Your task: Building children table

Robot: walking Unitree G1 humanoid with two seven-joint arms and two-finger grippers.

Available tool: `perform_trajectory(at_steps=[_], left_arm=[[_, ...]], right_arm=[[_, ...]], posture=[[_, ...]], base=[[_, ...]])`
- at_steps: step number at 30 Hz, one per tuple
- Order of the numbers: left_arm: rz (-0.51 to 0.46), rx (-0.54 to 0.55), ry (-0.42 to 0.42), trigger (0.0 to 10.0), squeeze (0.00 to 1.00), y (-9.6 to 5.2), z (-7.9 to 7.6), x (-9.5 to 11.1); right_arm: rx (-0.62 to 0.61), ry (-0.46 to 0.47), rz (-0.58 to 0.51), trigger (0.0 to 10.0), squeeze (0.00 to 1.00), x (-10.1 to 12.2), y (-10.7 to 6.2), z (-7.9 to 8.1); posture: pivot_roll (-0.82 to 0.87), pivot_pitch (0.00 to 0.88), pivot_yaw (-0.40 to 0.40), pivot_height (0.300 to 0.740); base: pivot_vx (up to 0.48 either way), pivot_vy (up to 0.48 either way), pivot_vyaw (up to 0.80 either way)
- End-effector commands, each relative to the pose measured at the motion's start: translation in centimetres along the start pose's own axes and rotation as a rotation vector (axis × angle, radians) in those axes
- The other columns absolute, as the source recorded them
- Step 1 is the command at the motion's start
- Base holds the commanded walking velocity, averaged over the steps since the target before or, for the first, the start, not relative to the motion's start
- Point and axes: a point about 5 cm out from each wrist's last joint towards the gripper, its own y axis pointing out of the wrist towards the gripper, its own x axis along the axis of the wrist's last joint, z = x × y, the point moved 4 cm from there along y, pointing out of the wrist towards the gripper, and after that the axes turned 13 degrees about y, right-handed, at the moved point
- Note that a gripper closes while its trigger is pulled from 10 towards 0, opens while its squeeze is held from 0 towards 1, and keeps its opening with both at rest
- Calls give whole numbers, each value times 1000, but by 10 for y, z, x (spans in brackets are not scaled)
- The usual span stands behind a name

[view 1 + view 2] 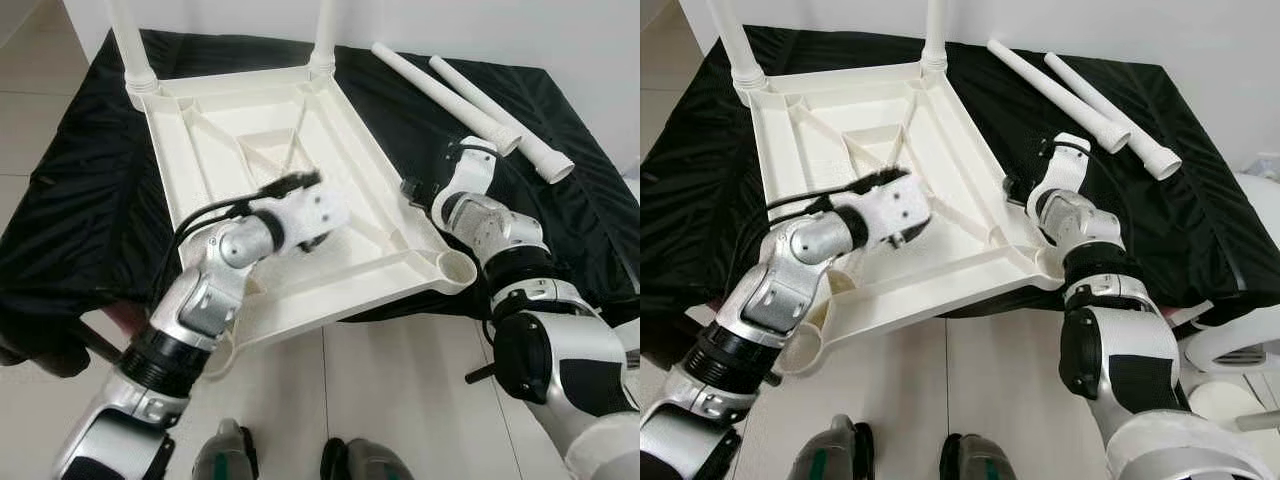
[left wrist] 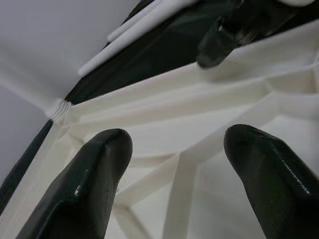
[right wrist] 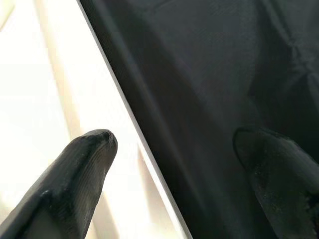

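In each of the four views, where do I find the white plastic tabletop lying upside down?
Left eye view: white plastic tabletop, centre, on the black cloth.
Right eye view: centre-left.
Left wrist view: ribbed underside behind the fingers.
Right wrist view: pale edge beside the cloth.
Shared landmark: the black cloth.

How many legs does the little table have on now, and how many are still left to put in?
Two legs already stand in the far corners of the upside-down table top. Two loose legs lie on the black cloth. Left claw and right claw are both open at the top, holding nothing.
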Motion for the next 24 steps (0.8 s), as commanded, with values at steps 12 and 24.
perform_trajectory(at_steps=[12, 24], left_arm=[[30, -265, 42, 10000, 0, -13, -69, -14], [149, -270, 91, 10000, 0, -14, -73, -39]], right_arm=[[12, -23, 63, 10000, 0, -5, 1, 7], [16, -33, 100, 10000, 0, -8, 0, 6]], posture=[[25, 100, -83, 740], [19, 99, -85, 740]], base=[[0, 0, 0], [0, 0, 0]])
